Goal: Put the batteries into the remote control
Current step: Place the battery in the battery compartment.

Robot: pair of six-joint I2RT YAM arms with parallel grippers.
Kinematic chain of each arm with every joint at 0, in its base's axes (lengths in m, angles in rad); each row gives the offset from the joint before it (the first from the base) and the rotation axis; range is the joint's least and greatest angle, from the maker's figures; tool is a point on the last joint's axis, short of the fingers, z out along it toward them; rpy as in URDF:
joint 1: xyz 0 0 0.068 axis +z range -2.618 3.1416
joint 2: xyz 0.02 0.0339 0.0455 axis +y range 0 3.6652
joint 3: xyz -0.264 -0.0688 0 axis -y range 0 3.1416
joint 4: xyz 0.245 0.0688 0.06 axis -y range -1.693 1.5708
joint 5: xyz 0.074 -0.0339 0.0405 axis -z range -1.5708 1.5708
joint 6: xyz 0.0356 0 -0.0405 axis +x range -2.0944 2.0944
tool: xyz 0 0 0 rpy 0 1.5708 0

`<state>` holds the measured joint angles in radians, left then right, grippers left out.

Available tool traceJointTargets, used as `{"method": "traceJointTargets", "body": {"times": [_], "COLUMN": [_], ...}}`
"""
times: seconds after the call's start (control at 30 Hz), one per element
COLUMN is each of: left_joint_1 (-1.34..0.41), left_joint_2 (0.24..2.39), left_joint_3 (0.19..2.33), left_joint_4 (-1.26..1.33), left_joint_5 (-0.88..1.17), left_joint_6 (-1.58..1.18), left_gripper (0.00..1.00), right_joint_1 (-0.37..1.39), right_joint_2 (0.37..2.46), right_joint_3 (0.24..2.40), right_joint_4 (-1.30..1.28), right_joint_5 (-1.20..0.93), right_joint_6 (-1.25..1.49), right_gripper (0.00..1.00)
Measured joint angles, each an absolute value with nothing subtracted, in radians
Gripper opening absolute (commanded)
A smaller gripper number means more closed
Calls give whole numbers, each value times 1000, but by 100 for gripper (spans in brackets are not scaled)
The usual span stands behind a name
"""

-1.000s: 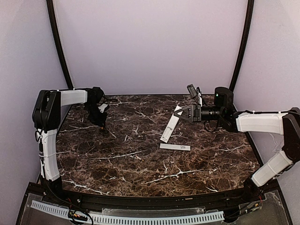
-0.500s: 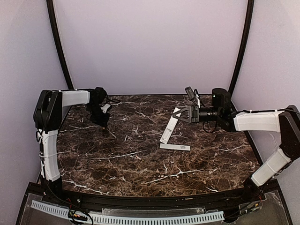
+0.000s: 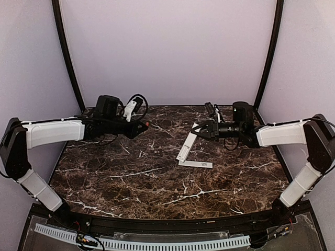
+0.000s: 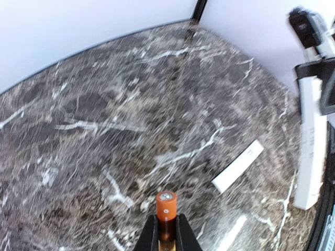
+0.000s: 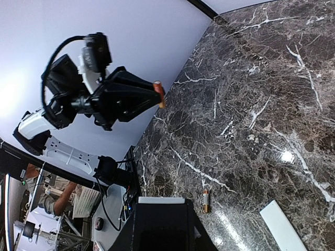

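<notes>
Dark veined marble counter [image 3: 131,178] under lilac walls: the left jaws pinch a slim orange-red battery [image 4: 166,205] above it, its print too small to read. The right jaws clamp the far end of the long white bar-shaped remote control [image 3: 186,145], and a second orange battery [image 5: 205,201] lies loose on the counter.

We could read no text, brand, number or sign in any view. The orange battery [image 4: 166,207] and the white remote control [image 3: 188,144] showed no legible print, and any marking on the flat cover strip [image 3: 195,164] was too small for us to make out.
</notes>
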<state>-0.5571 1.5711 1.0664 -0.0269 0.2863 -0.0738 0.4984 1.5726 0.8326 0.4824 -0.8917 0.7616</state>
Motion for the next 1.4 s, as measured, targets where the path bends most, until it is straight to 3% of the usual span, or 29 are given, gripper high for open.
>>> {"method": "traceJointTargets", "body": {"times": [0.2,0.5,1.4], "left_joint_1": [-678,-823,-935], "left_joint_2": [1520,1560,1684], "left_joint_3": [988,977,1043], "left_joint_4": [223,371,343], "left_joint_5": [321,339,278], "left_joint_6": [-127,-158,-83], "left_gripper": [0,0,0], "right_joint_1": [510,518,519], "right_joint_2": [1593,1609,1608], "right_joint_3": [833,833,852], "right_joint_4": [484,486,470], "right_joint_5": [-864,-844,-838], "right_joint_6": [817,870,879], "right_gripper": [0,0,0]}}
